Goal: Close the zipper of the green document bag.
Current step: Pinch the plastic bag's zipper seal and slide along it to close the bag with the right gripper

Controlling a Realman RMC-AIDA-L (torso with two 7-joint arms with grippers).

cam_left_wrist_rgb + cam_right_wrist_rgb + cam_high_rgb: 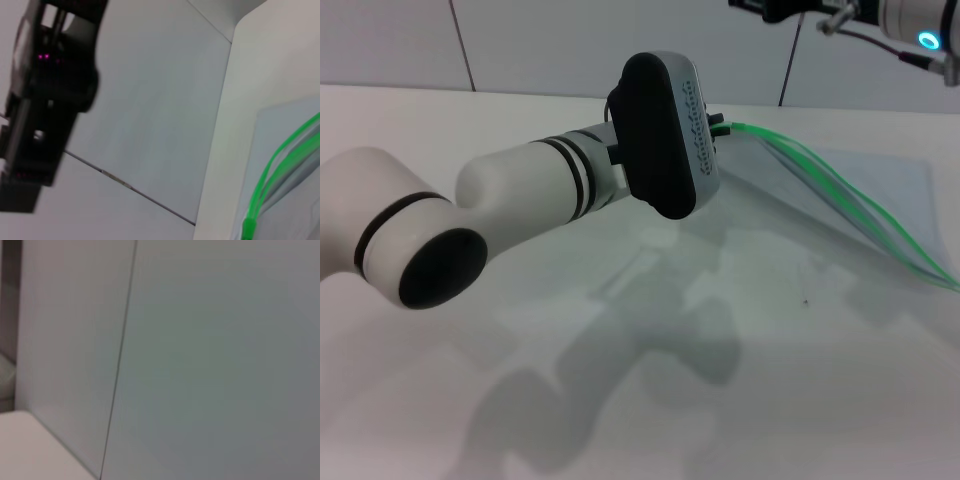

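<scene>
The green document bag lies on the white table at the right, translucent and flat. The bright green zipper along its edge splits into separate strands, so the mouth gapes. They rise off the table and meet at my left gripper, which is shut on the zipper's end and mostly hidden behind the black wrist housing. The left wrist view shows the zipper and the bag at one side. My right gripper hangs high at the back right, away from the bag. The right wrist view holds mostly wall.
The white table stretches in front of the bag. A tiled wall rises behind it. My left forearm crosses the middle of the head view. The dark right arm shows close up in the left wrist view.
</scene>
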